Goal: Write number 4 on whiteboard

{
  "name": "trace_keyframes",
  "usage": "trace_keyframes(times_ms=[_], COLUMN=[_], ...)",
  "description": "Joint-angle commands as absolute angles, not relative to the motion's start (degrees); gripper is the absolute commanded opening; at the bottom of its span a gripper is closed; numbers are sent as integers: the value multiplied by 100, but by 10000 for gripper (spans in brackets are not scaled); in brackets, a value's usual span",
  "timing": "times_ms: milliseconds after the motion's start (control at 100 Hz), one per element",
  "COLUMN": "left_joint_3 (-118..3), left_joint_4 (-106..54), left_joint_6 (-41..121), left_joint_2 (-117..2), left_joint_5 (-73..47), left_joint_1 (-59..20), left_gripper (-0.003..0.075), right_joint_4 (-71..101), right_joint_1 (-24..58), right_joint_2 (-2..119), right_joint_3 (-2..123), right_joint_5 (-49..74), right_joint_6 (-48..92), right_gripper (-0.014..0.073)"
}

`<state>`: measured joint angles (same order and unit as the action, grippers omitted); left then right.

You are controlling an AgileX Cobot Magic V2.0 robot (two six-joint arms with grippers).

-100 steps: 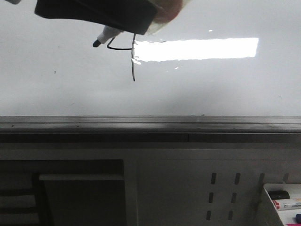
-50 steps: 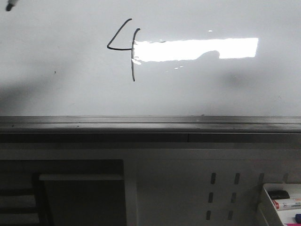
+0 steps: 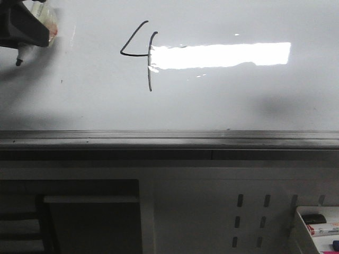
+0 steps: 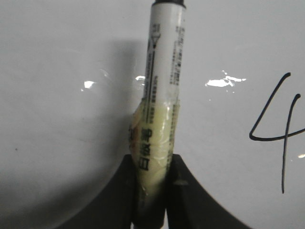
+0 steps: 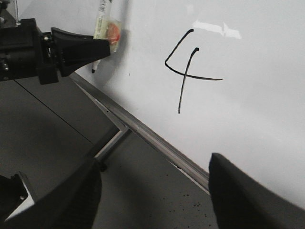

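Whiteboard point(image 3: 222, 100): glossy white, grey metal lower edge running the full width of the front view; bare surface to the right of and below the writing; a bright rectangular reflection crosses its upper part.

Number 4 point(image 3: 142, 53): thin black strokes, open-topped, upper centre-left of the board; its horizontal stroke is partly lost in the glare.

Left gripper point(image 3: 24, 29): at the board's upper left corner, well apart from the 4, cut off by the frame edge. Fingers point(image 4: 119, 195) pinch a white marker point(image 4: 162, 95), tape wrapped round barrel and fingers; its tip points down in the front view, contact with the board not discernible.

Right gripper point(image 5: 152, 191): fingers spread, nothing between them, out of the front view, apart from the 4.

Bin point(image 3: 318, 225): lower right, holding markers, cut off.
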<state>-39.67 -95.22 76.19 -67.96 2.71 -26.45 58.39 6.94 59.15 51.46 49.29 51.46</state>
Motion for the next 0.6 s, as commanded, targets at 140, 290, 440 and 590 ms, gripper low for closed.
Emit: trace_keyframes(times_ms=[140, 290, 440, 590], left_joint_3=[-4419, -4497, -4497, -4497], left_joint_4=[-9553, -9553, -9553, -9425], left_joint_6=[7562, 7562, 7562, 7568], left_joint_2=[-7084, -7216, -7324, -7334], left_joint_5=[255, 335, 299, 271], left_joint_1=[-2645, -2645, -2635, -2635], left_gripper=[-20, -20, -20, 14], right_joint_4=[6158, 6158, 6158, 6158], right_joint_1=[678, 678, 678, 678], right_joint_2=[5807, 5807, 5807, 5807], right_joint_3=[5283, 5283, 5283, 5283], right_joint_5=[4854, 4835, 4822, 4822], right_joint_6=[5178, 5178, 5188, 5187], right_gripper=[431, 431, 431, 431])
